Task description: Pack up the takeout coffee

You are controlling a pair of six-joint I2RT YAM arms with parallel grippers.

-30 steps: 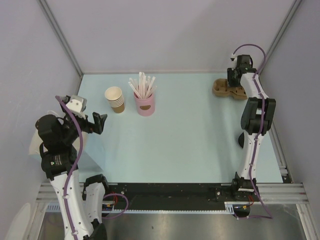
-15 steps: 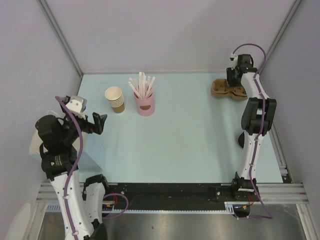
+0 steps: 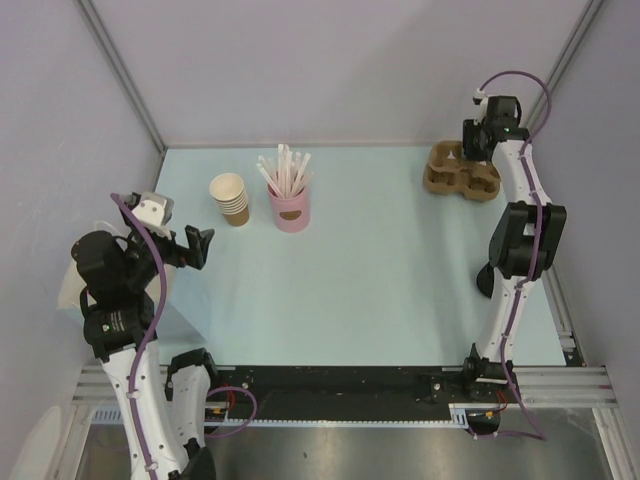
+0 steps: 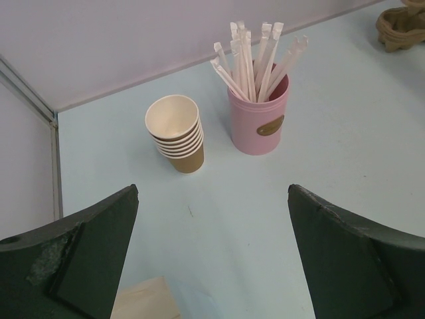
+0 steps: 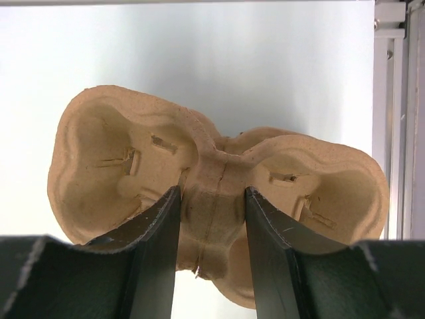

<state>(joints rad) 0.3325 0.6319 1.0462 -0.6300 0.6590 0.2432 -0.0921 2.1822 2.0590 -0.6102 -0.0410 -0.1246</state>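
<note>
Over in the far right corner of the table (image 3: 380,270), the right arm's fingers (image 5: 156,252) straddle the narrow middle bridge of the moulded-pulp cup carrier (image 5: 113,159) and pinch it from both sides. They are only half closed because the ridge fills the gap. That waist looks like the one spot slim enough to grip, and holding there leaves both wells, now empty, free for a cup. The takeout coffee I cannot pick out for certain. A dark rounded shape (image 3: 482,281) peeking from behind the right arm, towards the table's right edge, may be its black lid. The left arm's fingers (image 4: 86,259) are spread wide and hold nothing. They face the stack of tan paper cups (image 4: 174,129) and the pink cup of wrapped straws (image 4: 257,119) from well apart, seemingly kept out of the way.
</note>
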